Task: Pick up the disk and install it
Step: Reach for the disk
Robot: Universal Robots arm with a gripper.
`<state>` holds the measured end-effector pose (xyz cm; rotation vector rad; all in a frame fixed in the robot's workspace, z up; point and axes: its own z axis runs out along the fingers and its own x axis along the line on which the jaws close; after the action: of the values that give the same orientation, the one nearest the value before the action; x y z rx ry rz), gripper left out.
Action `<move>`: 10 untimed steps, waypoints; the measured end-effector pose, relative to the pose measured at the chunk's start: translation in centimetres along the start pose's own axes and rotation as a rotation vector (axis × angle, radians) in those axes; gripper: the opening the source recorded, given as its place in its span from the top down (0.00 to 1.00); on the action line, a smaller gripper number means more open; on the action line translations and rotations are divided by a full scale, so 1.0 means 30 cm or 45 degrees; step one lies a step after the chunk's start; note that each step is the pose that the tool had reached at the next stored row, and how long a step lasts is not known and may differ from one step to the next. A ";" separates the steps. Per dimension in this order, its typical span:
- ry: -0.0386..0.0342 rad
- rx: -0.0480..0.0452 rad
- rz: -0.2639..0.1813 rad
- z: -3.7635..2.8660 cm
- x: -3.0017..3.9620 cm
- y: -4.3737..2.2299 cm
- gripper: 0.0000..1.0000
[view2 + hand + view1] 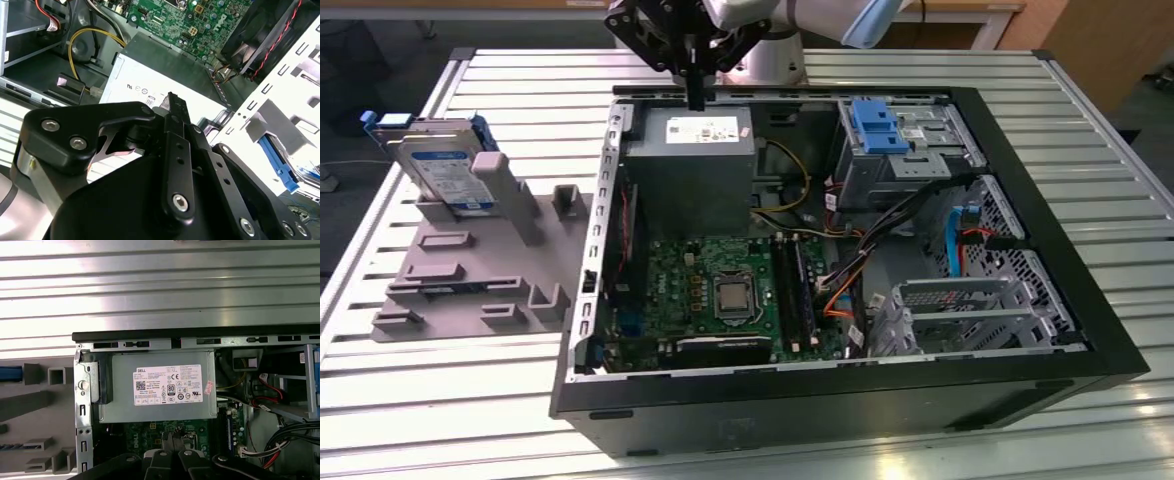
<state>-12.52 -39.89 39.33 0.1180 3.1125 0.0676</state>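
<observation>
None of the task's work shows as done from where I stand. Nearest me, the slatted table [454,400] carries an open computer case [854,400] lying on its side. Its green motherboard [720,290] faces up, and a bare metal drive cage [974,310] sits at the near corner on the exterior view's right. No drive sits in it.

On the exterior view's left, just beside the case, a grey holder [467,270] lies on the table. At its far end stands the disk [443,170], on edge and leaning back, with its white-and-blue label turned toward me and blue rails showing at its sides. Nothing touches it.

Farther back, inside the case, is the big grey power supply [694,160] with its white sticker. The tool [698,98] hangs over the far edge of that box, its fingers drawn narrow with nothing between them. It is well apart from the disk.

At the far corner on the exterior view's right, a blue ribbed bracket [873,127] sits in a bay without a drive.

I judge that both the pick-up and the fitting remain to be done.
</observation>
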 end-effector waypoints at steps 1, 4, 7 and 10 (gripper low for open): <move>0.0000 0.000 0.000 0.000 0.001 0.000 0.89; 0.0000 0.000 0.000 0.000 0.003 0.000 0.89; -0.0001 0.000 0.000 0.000 0.008 -0.001 0.89; -0.0001 0.000 0.000 0.000 0.010 -0.001 0.89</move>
<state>-12.82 -39.89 39.33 0.1181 3.1125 0.0677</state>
